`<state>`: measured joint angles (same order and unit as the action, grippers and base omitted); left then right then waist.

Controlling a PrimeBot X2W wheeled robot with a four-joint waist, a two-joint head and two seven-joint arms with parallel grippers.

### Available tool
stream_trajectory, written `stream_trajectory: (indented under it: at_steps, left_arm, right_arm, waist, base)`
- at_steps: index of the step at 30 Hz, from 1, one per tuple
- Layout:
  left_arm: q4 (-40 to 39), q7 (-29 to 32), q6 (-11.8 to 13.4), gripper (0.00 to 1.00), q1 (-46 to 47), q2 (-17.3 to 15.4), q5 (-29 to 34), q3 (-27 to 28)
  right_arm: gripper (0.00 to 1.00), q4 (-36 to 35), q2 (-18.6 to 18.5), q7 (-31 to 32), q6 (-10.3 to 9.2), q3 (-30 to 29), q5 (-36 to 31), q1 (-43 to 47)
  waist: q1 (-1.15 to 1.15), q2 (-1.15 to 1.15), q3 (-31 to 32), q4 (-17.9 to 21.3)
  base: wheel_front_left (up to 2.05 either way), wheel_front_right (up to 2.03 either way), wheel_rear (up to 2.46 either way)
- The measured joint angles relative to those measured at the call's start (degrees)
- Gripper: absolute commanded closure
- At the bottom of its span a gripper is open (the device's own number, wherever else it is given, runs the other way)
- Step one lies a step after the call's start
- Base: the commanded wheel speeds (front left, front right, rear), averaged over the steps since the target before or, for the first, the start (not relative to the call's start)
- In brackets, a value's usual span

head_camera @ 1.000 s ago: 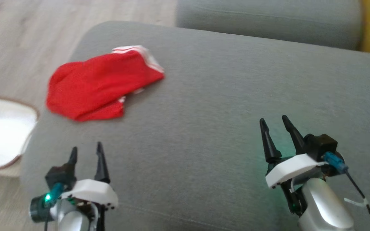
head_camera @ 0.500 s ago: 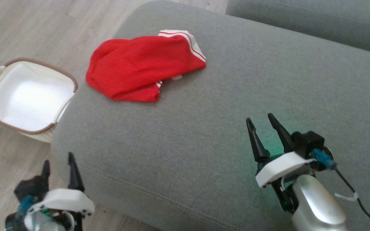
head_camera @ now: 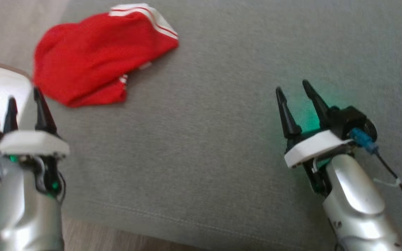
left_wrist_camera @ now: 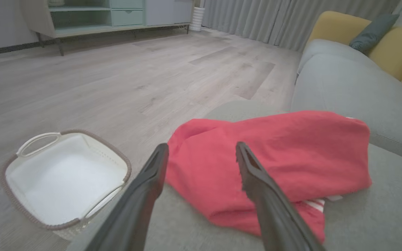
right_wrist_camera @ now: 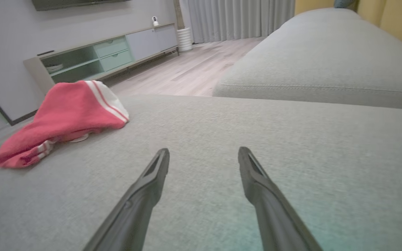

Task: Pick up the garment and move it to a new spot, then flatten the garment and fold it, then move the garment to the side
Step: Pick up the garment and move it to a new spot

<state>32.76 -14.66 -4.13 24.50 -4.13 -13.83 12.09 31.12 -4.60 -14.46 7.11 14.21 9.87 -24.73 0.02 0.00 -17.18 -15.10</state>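
The garment (head_camera: 96, 55) is a crumpled red piece with a white striped band, lying on the grey sofa cushion (head_camera: 215, 139) at the upper left of the head view. In the left wrist view the garment (left_wrist_camera: 274, 167) lies just ahead of the fingers. My left gripper (head_camera: 24, 98) stands open at the cushion's left edge, a short way below the garment and apart from it. Far from the cloth on the right, my right gripper (head_camera: 291, 89) hangs open over bare cushion. In the right wrist view the garment (right_wrist_camera: 65, 118) lies far left.
A white basket (left_wrist_camera: 65, 177) with a brown rim stands on the wooden floor (left_wrist_camera: 117, 80) beside the cushion's left edge. A second grey cushion (right_wrist_camera: 326, 59) lies behind, with yellow sofa backs (left_wrist_camera: 379, 38) beyond. A low cabinet (right_wrist_camera: 110, 55) stands by the far wall.
The head camera has swung, shifting the whole picture. My left gripper has moved closer to the garment's near edge. Both grippers stay open and the garment lies as before.
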Motion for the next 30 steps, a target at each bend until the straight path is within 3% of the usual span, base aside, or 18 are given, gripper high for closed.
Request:
stream_trajectory:
  at_steps: [8,17,18,19,24,30]
  left_arm:
    - [11.49,-0.02,-1.49,0.0,10.16,-4.78,2.55,0.1]
    - [29.02,3.81,0.11,0.0,19.25,-7.5,3.66,-0.36]
    - [29.72,3.36,0.1,0.67,19.53,-7.78,3.66,-0.42]
    - [30.12,2.59,0.1,1.0,19.58,-8.05,3.69,-0.53]
    - [30.26,0.6,0.08,1.0,19.23,-8.75,4.85,-1.99]
    - [23.77,0.44,-0.94,1.0,20.13,-9.27,6.16,-3.45]
  right_arm:
    - [0.0,-3.42,-2.01,0.0,0.0,-0.44,-0.36,-2.28]
    - [0.0,-4.98,-1.97,-0.01,0.0,-1.23,-0.35,-3.16]
    - [0.0,-4.88,-1.96,-0.01,0.0,-1.32,-0.35,-3.11]
    - [0.0,-4.76,-1.92,-0.01,0.0,-1.44,-0.33,-3.07]
    - [0.0,-4.6,-1.57,-0.01,0.0,-2.22,-0.26,-2.77]
    - [0.0,-4.12,-1.11,-0.01,0.0,-3.54,0.34,-2.62]
  waist:
    - [0.0,0.0,-5.24,6.16]
    - [0.0,0.0,-8.02,11.23]
    - [0.0,0.0,-7.75,11.49]
    - [0.0,0.0,-7.33,11.66]
    - [-0.02,0.0,-5.24,12.45]
    - [-0.02,0.0,-3.2,12.88]
  base:
    - [0.0,0.0,0.0]
    - [0.0,0.0,0.0]
    - [0.0,0.0,0.0]
    - [0.0,0.0,0.0]
    - [0.0,0.0,0.0]
    - [0.0,0.0,0.0]
